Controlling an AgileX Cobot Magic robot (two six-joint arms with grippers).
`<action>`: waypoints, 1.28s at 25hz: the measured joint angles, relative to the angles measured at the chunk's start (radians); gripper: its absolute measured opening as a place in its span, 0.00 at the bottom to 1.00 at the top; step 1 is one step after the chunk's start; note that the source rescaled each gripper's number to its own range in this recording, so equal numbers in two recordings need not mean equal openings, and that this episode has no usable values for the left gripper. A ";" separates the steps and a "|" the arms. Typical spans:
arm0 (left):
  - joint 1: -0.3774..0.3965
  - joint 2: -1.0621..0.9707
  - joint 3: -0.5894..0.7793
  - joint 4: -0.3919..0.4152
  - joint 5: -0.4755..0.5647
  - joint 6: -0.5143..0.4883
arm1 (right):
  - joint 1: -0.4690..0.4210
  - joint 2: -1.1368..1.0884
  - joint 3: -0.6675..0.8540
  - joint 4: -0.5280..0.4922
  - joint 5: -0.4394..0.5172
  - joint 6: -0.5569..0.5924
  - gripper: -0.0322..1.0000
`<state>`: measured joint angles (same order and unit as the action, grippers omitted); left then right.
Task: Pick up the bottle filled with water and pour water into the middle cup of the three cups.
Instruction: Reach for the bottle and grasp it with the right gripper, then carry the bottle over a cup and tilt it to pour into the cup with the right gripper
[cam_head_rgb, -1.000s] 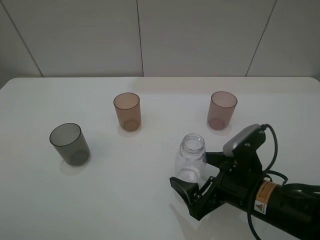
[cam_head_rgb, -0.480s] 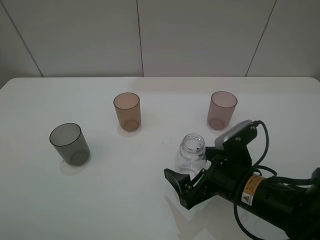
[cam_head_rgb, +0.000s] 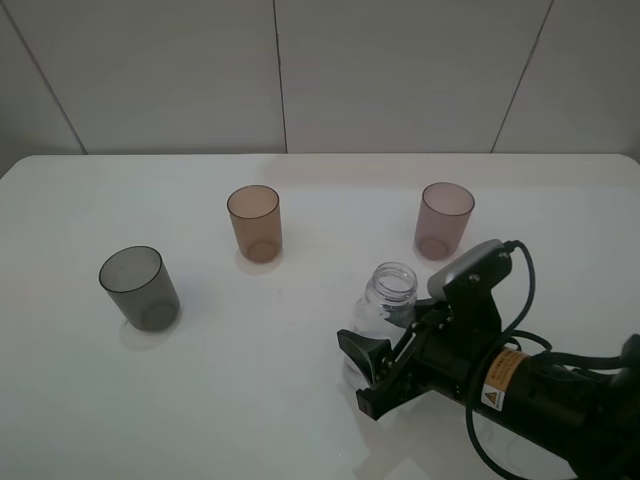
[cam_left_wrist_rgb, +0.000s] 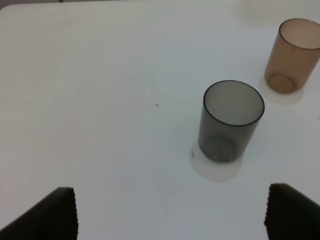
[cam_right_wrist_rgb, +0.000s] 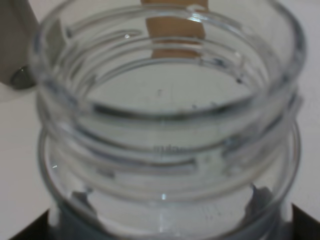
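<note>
The clear capless bottle (cam_head_rgb: 390, 296) stands right of centre on the white table, leaning slightly. My right gripper (cam_head_rgb: 382, 335) is shut on its lower body, one black finger (cam_head_rgb: 362, 358) on the near side. In the right wrist view the bottle's threaded neck (cam_right_wrist_rgb: 165, 115) fills the frame, with water inside. The three cups stand in an arc: dark grey (cam_head_rgb: 140, 288), the orange-brown middle cup (cam_head_rgb: 254, 223) and mauve-pink (cam_head_rgb: 443, 220). My left gripper (cam_left_wrist_rgb: 172, 215) hangs open over bare table, short of the grey cup (cam_left_wrist_rgb: 231, 122), with the orange-brown cup (cam_left_wrist_rgb: 295, 55) further on.
The white table (cam_head_rgb: 260, 400) ends at a pale panelled wall (cam_head_rgb: 300, 80) behind the cups. The right arm's black body and cable (cam_head_rgb: 520, 385) cover the near right corner. The pink cup stands close behind the held bottle.
My right gripper slid forward around the bottle and its fingers closed on it. The bottle's neck shifted a little to the right and tilted. The cups stayed put.
</note>
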<state>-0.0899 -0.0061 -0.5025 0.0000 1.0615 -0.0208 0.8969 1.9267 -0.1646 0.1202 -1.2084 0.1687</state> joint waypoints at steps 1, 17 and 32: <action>0.000 0.000 0.000 0.000 0.000 0.000 | 0.000 0.000 0.000 0.000 0.000 0.000 0.03; 0.000 0.000 0.000 0.000 0.000 0.000 | -0.001 -0.241 -0.014 0.068 0.089 0.000 0.03; 0.000 0.000 0.000 0.000 0.000 0.000 | -0.119 -0.482 -0.519 -0.114 1.195 -0.224 0.03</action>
<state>-0.0899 -0.0061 -0.5025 0.0000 1.0615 -0.0208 0.7783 1.4446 -0.6838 0.0064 -0.0132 -0.0552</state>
